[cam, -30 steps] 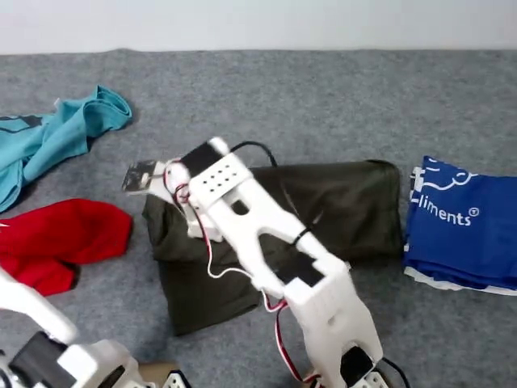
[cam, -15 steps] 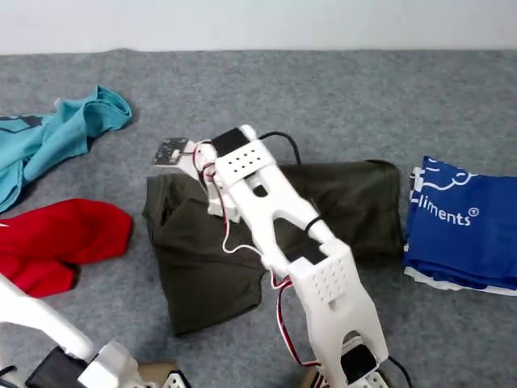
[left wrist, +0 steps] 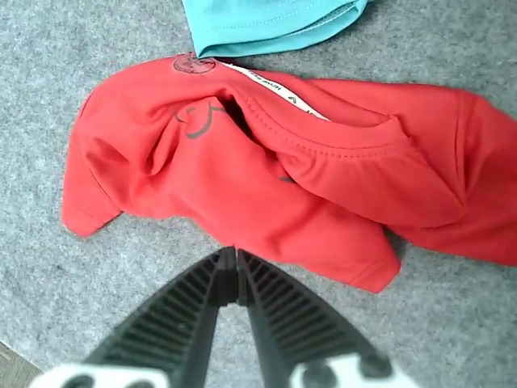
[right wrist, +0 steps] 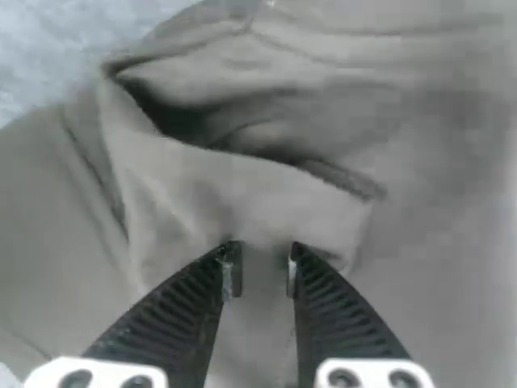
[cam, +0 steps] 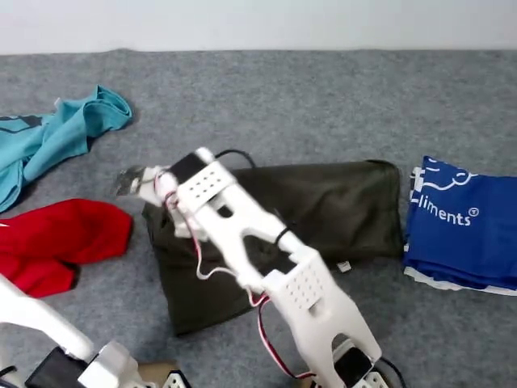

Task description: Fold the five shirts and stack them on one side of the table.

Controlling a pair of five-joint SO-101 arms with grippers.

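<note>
A dark olive shirt [cam: 339, 202] lies partly folded in the middle of the grey table. My right gripper [cam: 133, 179] hovers at its left corner. In the right wrist view this gripper [right wrist: 260, 267] stands narrowly open just over a rumpled fold of the olive shirt [right wrist: 242, 186], with nothing pinched between its tips. A crumpled red shirt [cam: 65, 238] lies at the left and a teal shirt [cam: 56, 133] at the far left. My left gripper [left wrist: 236, 271] is shut and empty, right beside the red shirt [left wrist: 307, 186], with the teal shirt [left wrist: 266, 20] beyond it.
A folded blue shirt [cam: 464, 222] rests on a white one at the right edge. The left arm's base [cam: 48, 352] sits at the front left corner. Bare grey carpet [cam: 291, 105] stretches along the far side up to the white wall.
The right gripper has sunk a little and shifted slightly, still over the olive shirt's left corner. The shirts have hardly moved.
</note>
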